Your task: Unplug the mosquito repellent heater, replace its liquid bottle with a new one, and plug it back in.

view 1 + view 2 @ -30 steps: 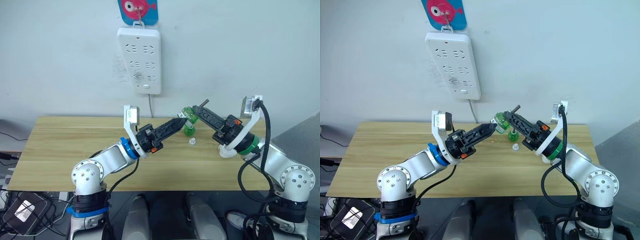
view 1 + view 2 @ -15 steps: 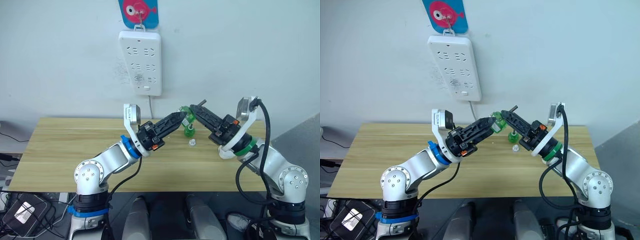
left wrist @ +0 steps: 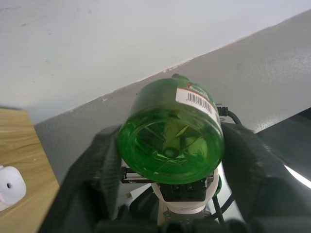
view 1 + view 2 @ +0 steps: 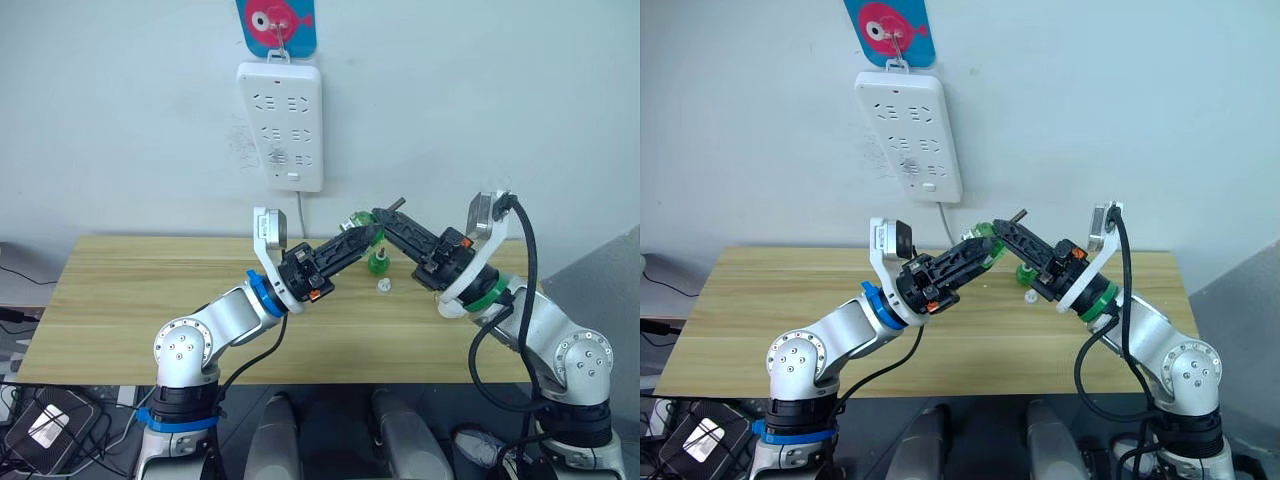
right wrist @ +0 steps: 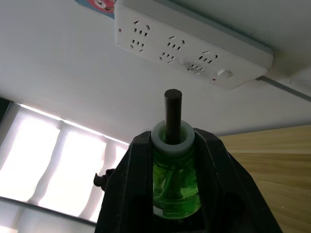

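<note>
A green liquid bottle (image 4: 362, 221) with a white collar and a dark wick (image 5: 173, 114) hangs in the air above the back of the wooden table (image 4: 150, 290). My right gripper (image 4: 381, 216) is shut on its neck end. From the other side my left gripper (image 4: 367, 234) is shut around its round base (image 3: 170, 141), with a black finger (image 3: 90, 170) on each flank. A second green bottle (image 4: 378, 262) stands on the table just below them. The mosquito repellent heater lies on the table at the right, partly hidden by my right gripper.
A long white power strip (image 4: 280, 125) hangs on the wall above the table, its sockets bare and its cord running down behind. A small white cap-like piece (image 4: 384, 285) lies on the wood in front of the standing bottle.
Both grippers have risen a little with the bottle between them. The left gripper has closed in on the bottle's base. The view itself has shifted slightly.
</note>
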`<state>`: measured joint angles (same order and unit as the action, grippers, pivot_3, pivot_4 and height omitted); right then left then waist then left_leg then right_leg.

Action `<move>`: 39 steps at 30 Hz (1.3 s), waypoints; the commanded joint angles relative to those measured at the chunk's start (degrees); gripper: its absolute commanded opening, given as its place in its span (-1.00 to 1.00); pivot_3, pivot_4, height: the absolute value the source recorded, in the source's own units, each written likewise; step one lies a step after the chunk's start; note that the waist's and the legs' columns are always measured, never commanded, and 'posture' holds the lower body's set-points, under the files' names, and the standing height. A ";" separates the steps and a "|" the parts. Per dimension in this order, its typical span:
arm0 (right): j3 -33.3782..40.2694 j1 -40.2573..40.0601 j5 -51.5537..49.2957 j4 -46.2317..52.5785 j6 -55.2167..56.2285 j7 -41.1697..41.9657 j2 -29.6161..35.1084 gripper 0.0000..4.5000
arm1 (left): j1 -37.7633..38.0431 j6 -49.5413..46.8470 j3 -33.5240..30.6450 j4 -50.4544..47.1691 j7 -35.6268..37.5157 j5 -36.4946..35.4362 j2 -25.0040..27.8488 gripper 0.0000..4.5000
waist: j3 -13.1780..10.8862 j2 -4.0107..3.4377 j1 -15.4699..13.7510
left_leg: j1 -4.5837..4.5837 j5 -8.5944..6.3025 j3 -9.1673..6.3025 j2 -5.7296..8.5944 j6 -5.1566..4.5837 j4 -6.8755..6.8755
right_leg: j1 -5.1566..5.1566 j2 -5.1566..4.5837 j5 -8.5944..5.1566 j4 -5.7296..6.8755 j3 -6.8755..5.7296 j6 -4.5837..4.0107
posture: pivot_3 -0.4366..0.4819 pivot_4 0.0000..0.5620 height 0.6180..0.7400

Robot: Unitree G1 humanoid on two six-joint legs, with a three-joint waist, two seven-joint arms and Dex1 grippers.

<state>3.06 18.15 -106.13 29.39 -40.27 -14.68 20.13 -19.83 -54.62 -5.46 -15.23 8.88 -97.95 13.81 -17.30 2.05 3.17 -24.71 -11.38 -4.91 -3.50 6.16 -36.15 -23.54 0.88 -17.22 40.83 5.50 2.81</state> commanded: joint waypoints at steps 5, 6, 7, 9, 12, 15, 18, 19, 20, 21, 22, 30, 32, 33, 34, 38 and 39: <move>-0.75 1.67 -2.40 2.45 1.83 -0.58 0.90 -0.65 | 0.18 1.45 0.20 -1.17 0.89 -1.56 0.41 0.02 | 0.02 0.00 -0.02 | 0.00 0.00 0.00 0.00 0.00 0.00 | 0.00 0.00 0.00 0.00 0.00 0.00 | -0.13 -0.18 0.92; -0.83 1.60 -2.30 2.35 1.96 -0.46 0.92 -0.65 | 0.27 1.91 0.19 -1.30 0.77 -1.59 0.16 0.02 | 0.02 0.00 -0.02 | 0.00 0.00 0.00 0.00 0.00 0.00 | 0.00 0.00 0.00 0.00 0.00 0.00 | -0.13 -0.18 0.92; -0.92 1.56 -2.21 2.28 2.08 -0.38 0.96 -0.65 | 0.37 2.40 0.14 -1.39 0.53 -1.61 -0.07 0.02 | 0.02 0.00 -0.03 | 0.00 0.00 0.00 0.00 0.00 0.00 | 0.00 0.00 0.00 0.00 0.00 0.00 | -0.13 -0.18 0.92; -1.02 1.39 -2.06 2.21 2.26 -0.15 1.05 -0.65 | 0.56 2.97 -0.02 -1.15 -0.37 -2.83 -0.32 0.02 | 0.02 0.00 -0.03 | 0.00 0.00 0.00 0.00 0.00 0.00 | 0.00 0.00 0.00 0.00 0.01 0.00 | -0.13 -0.18 0.92; -1.14 0.80 -1.65 2.21 2.42 0.39 1.16 -0.65 | 0.65 3.32 0.14 -1.22 -1.24 -2.40 -0.19 0.18 | 0.02 0.00 -0.03 | 0.00 0.00 0.00 0.00 0.00 0.00 | 0.00 0.00 0.00 0.00 0.01 0.00 | -0.13 -0.18 0.92; -1.36 0.15 -1.09 2.21 2.60 1.01 1.30 -0.65 | 0.85 4.56 0.14 -2.39 -1.64 -0.46 -0.27 0.61 | 0.02 0.00 -0.04 | 0.00 0.00 0.00 0.00 0.00 0.00 | 0.00 0.00 0.00 0.00 0.01 0.00 | -0.13 -0.18 0.92; -1.54 -0.56 -0.54 2.25 2.65 1.64 1.44 -0.65 | 1.49 4.73 0.07 -2.84 -2.12 -2.12 0.29 0.89 | 0.02 0.00 -0.05 | 0.00 0.00 0.01 0.00 0.00 0.00 | 0.00 0.00 0.00 -0.01 0.02 0.00 | -0.13 -0.18 0.92; -1.57 -0.76 -0.40 2.26 2.63 1.82 1.48 -0.65 | 1.70 4.47 0.11 -2.96 -2.01 -2.67 0.69 0.89 | 0.02 0.00 -0.05 | 0.00 0.00 0.00 0.00 0.00 0.01 | 0.00 0.00 0.00 -0.01 0.02 0.00 | -0.13 -0.18 0.92; -1.60 -0.89 -0.30 2.27 2.63 1.97 1.50 -0.65 | 1.83 4.32 0.17 -3.05 -1.91 -2.98 0.99 0.89 | 0.02 0.00 -0.04 | 0.00 0.00 0.00 0.00 0.00 0.01 | 0.00 0.00 0.00 -0.01 0.01 0.00 | -0.13 -0.18 0.92; -1.64 -1.04 -0.22 2.32 2.58 2.15 1.57 -0.65 | 1.95 4.12 0.29 -3.18 -1.64 -2.93 1.36 0.89 | 0.02 0.00 -0.05 | 0.00 0.00 0.00 0.00 0.00 0.01 | 0.00 0.00 0.00 -0.01 0.01 0.00 | -0.11 -0.18 0.92; -1.66 -1.13 -0.21 2.35 2.56 2.26 1.64 -0.65 | 1.98 4.09 0.40 -3.23 -1.52 -2.98 1.55 0.89 | 0.02 0.00 -0.04 | 0.00 0.00 0.00 0.00 0.00 0.01 | 0.00 0.00 0.00 -0.01 0.02 0.00 | -0.11 -0.18 0.92; -1.96 -0.64 -0.95 2.70 2.63 1.91 2.13 -0.65 | 1.72 3.86 1.37 -2.82 -0.74 -2.42 1.72 0.72 | 0.03 0.00 -0.07 | 0.00 0.00 0.01 0.00 0.00 0.01 | 0.00 0.00 0.00 -0.02 0.02 0.00 | -0.12 -0.18 0.92; -2.11 -0.40 -1.28 2.85 2.72 1.55 2.15 -0.65 | 1.65 3.90 1.55 -2.60 -0.72 -2.21 1.53 0.50 | 0.03 0.00 -0.08 | 0.00 0.00 0.01 0.00 0.00 0.01 | 0.00 0.00 0.00 -0.02 0.02 0.00 | -0.12 -0.18 0.92; -2.20 -0.30 -1.35 2.91 2.71 1.44 2.16 -0.65 | 1.58 3.89 1.62 -2.47 -0.63 -2.18 1.49 0.36 | 0.03 0.00 -0.08 | 0.00 0.00 0.01 0.00 0.00 0.01 | 0.00 0.00 0.00 -0.02 0.02 0.00 | -0.12 -0.18 0.92; -2.33 -0.15 -1.49 3.01 2.76 1.19 2.11 -0.65 | 1.50 3.84 1.69 -2.37 -0.51 -2.33 1.48 0.24 | 0.03 0.00 -0.07 | 0.00 0.00 0.01 0.00 0.00 0.02 | 0.00 0.00 0.00 -0.02 0.02 0.00 | -0.12 -0.17 0.92; -2.94 0.18 -2.43 3.40 2.45 0.94 2.37 -0.65 | 1.30 3.90 1.81 -2.12 0.32 -2.02 1.32 0.04 | 0.03 0.00 -0.07 | 0.00 0.00 0.01 0.00 0.00 0.02 | 0.00 0.00 0.00 -0.02 0.02 0.00 | -0.12 -0.17 0.92; -3.00 0.16 -2.59 3.49 2.47 0.85 2.41 -0.65 | 1.34 3.90 1.82 -2.16 0.43 -1.99 1.34 0.04 | 0.03 0.00 -0.07 | 0.00 0.00 0.01 0.00 0.00 0.02 | 0.00 0.00 0.00 -0.02 0.02 0.00 | -0.13 -0.16 0.92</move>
<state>0.70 17.44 -107.06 29.37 -37.80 -14.18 22.35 -18.25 -50.60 -4.40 -15.73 8.86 -99.17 15.44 -17.27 2.04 3.10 -24.71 -11.38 -4.91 -3.50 6.16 -36.14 -23.54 0.88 -17.22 40.81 5.51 2.81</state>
